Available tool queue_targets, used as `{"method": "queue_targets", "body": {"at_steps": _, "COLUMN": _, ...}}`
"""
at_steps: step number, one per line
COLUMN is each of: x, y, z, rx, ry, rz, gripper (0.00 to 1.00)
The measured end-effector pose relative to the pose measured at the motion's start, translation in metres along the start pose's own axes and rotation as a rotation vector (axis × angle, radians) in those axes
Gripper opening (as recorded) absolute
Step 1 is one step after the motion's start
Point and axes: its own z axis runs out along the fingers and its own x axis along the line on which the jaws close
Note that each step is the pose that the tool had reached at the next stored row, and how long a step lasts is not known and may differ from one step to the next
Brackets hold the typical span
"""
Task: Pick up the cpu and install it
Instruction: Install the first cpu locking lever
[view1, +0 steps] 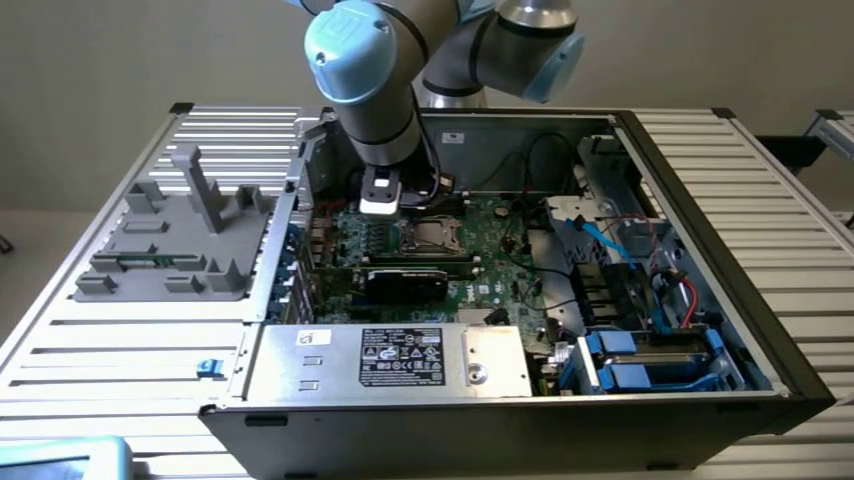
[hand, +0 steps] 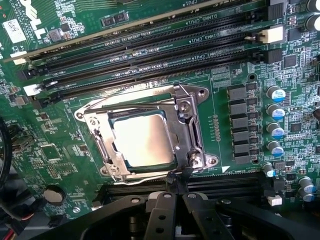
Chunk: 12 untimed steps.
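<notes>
The cpu (hand: 142, 140), a flat square chip with a shiny silver top, lies inside the dark socket frame (hand: 192, 125) on the green motherboard (hand: 240, 60). The metal load plate surrounds it. My gripper (hand: 176, 186) is shut, its black fingers meeting right at the socket frame's edge, with nothing visible between them. In the exterior view the arm reaches down into the open computer case, with the gripper (view1: 398, 208) just above the socket (view1: 430, 237).
Black memory slots (hand: 150, 55) run beside the socket, and rows of capacitors (hand: 275, 115) stand nearby. A silver box with a black label (view1: 400, 360) fills the case front. A black card (view1: 407, 282), blue cables (view1: 601, 240) and a grey fixture (view1: 174, 240) are close by.
</notes>
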Motion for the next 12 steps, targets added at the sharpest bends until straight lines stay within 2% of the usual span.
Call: {"method": "queue_targets", "body": {"at_steps": 12, "x": 0.0046, "y": -0.0009, "z": 0.0012, "rx": -0.001, "ry": 0.0025, "rz": 0.006, "gripper": 0.11}}
